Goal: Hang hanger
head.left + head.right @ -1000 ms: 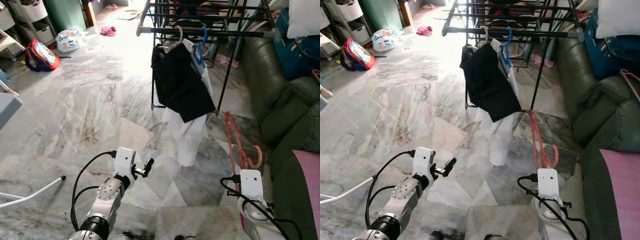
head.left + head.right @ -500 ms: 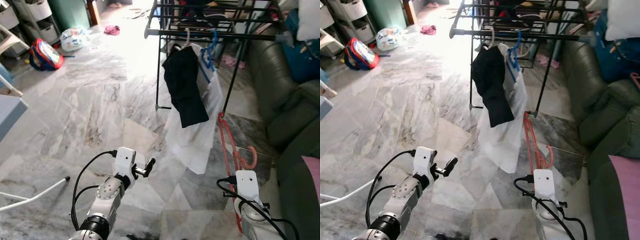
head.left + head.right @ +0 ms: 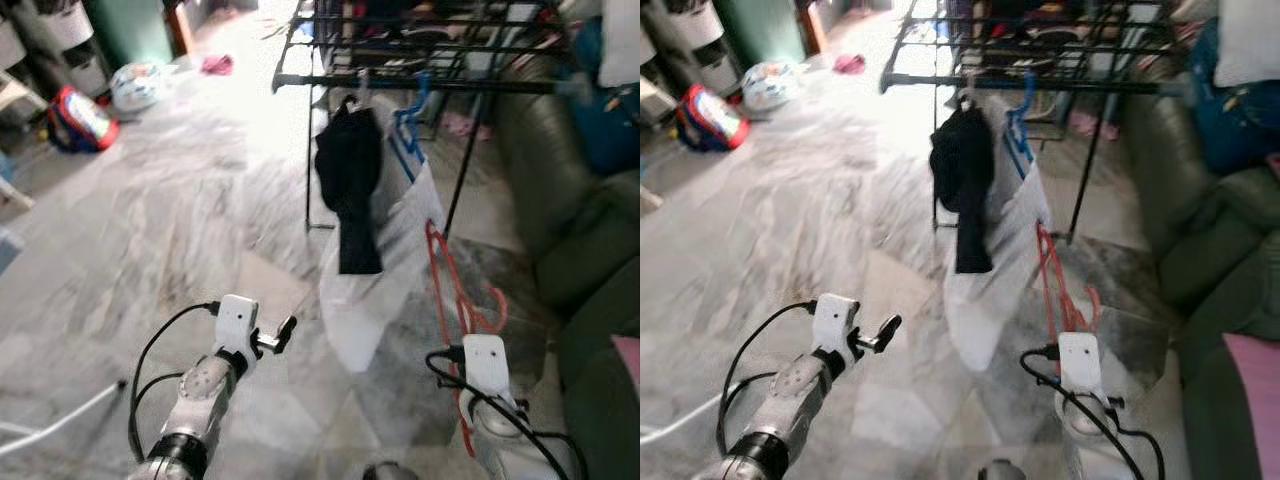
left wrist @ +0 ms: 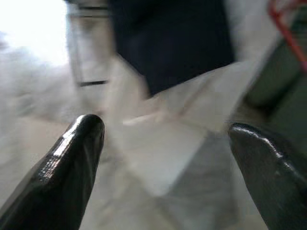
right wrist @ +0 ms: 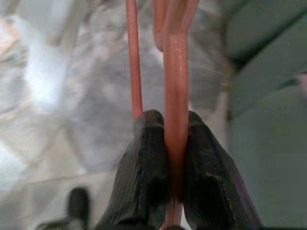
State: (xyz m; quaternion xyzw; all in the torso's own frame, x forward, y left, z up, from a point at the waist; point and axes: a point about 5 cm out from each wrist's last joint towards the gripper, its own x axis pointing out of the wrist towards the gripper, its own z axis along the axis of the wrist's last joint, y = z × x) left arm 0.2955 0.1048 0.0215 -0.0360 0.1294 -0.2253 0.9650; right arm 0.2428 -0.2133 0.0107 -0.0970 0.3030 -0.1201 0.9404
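A: Where is the hanger (image 3: 455,290) held?

B: One orange hanger is pinched by its thin bar between the closed fingers of the right gripper (image 5: 169,158), low and in front of the drying rack (image 3: 420,82).

A: How is it judged to handle?

B: It is judged light, stiff and smooth, so slipping or swinging is likely; a hold near the hook seems steadier.

A: And the rest?

B: The left gripper (image 4: 168,158) is spread open and empty. Two garments are counted on the rail: one black garment (image 3: 350,185), one white garment (image 3: 385,270).
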